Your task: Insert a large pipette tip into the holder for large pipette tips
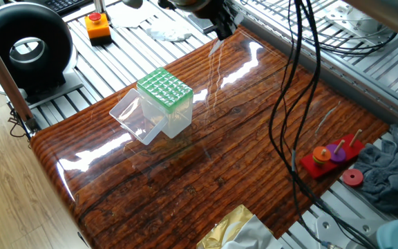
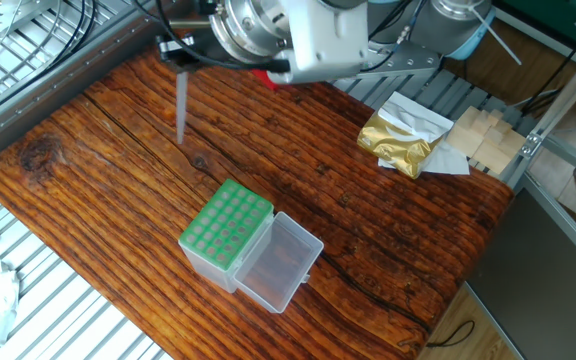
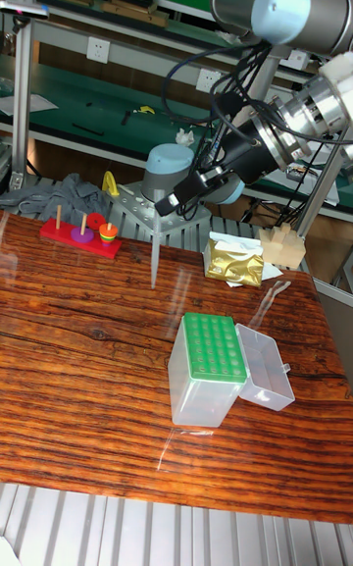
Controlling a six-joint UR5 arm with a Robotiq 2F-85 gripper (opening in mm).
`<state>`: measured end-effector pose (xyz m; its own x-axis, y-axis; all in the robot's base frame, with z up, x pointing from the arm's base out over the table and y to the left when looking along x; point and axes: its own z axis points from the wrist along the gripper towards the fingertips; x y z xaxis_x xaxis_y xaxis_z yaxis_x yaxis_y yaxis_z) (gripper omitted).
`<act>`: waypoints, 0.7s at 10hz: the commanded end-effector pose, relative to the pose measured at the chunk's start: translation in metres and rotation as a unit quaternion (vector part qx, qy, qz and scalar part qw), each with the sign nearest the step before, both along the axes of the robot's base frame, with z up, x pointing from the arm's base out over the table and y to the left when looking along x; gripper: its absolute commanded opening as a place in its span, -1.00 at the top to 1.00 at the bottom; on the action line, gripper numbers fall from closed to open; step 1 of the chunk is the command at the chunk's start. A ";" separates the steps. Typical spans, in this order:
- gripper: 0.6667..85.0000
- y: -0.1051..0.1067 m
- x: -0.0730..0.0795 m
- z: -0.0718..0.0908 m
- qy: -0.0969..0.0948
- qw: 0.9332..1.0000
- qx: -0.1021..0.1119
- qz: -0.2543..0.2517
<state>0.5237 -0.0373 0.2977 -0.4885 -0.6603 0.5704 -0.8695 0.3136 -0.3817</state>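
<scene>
The claw [image 2: 181,58] grips the slim translucent tapered pipette tip [image 2: 181,105] point-down, suited to entering the green-topped clear holder box [image 2: 227,229].

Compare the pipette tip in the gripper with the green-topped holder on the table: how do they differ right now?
The large pipette tip is a slim translucent tube; the holder is a blocky clear box with a green grid top.
The tip hangs point-down from the gripper, above the table; the holder rests on the table, lid open.
The tip is off to the holder's side, not over its holes.
Both are pale, see-through plastic.
</scene>
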 end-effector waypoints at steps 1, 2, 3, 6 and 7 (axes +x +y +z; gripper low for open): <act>0.99 -0.007 0.013 0.004 -0.001 0.999 -0.029 0.027; 0.99 -0.003 0.008 -0.001 0.002 1.000 -0.014 0.018; 0.99 0.002 0.004 -0.006 0.005 1.000 0.001 0.010; 0.99 0.023 0.000 -0.024 0.012 0.998 0.054 0.007; 0.99 0.019 0.007 -0.021 0.015 0.998 0.044 0.030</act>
